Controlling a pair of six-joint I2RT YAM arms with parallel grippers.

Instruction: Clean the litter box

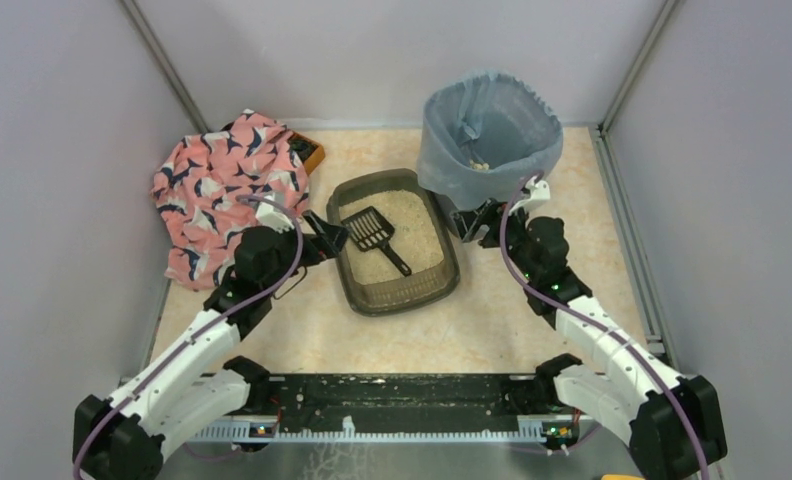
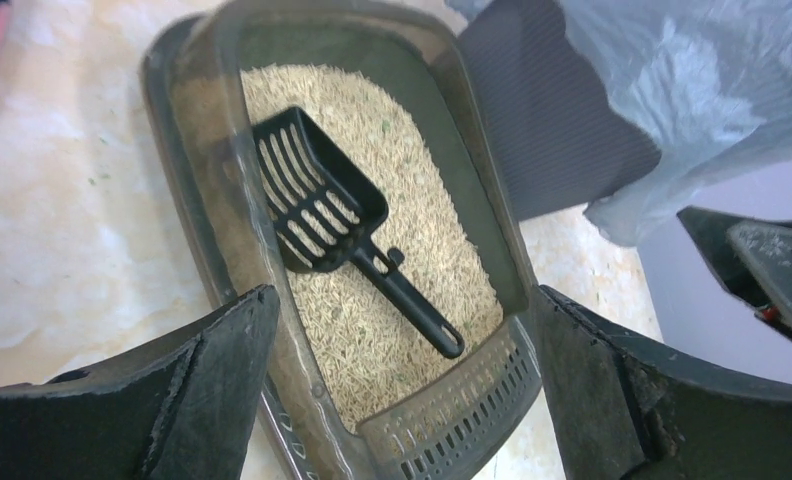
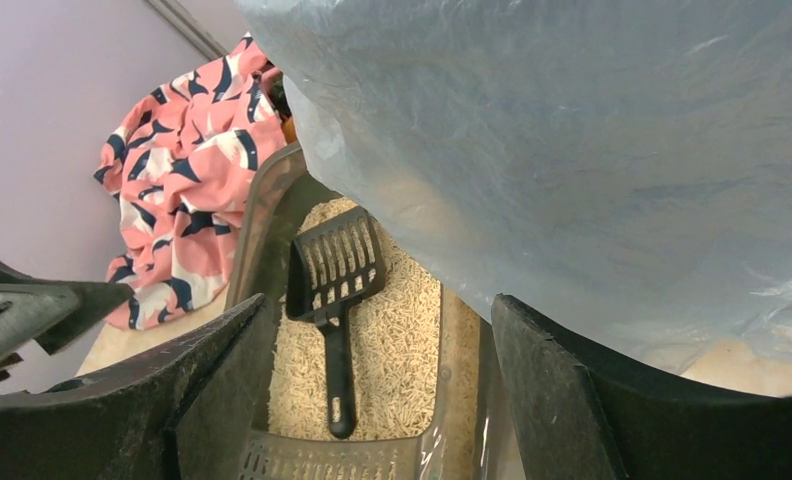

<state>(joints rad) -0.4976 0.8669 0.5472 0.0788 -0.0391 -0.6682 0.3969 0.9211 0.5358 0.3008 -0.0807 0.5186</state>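
Observation:
The litter box (image 1: 402, 300) is a dark grey-brown tray of beige granules in the middle of the floor, with a slotted lip (image 2: 452, 420) at its near end. A black slotted scoop (image 1: 370, 228) lies loose on the granules, handle toward the arms, and shows in both wrist views (image 2: 317, 195) (image 3: 337, 265). My left gripper (image 1: 327, 233) hovers at the box's left wall, open with nothing held (image 2: 404, 295). At the box's right far corner, beside the bin, my right gripper (image 1: 477, 218) is open and holds nothing (image 3: 377, 300).
A round bin (image 1: 492, 140) lined with a blue-grey bag (image 3: 572, 150) stands at the back right, touching the box's far corner. A pink patterned cloth (image 1: 227, 185) is heaped at the back left over an orange object (image 1: 312, 155). Grey walls enclose the floor.

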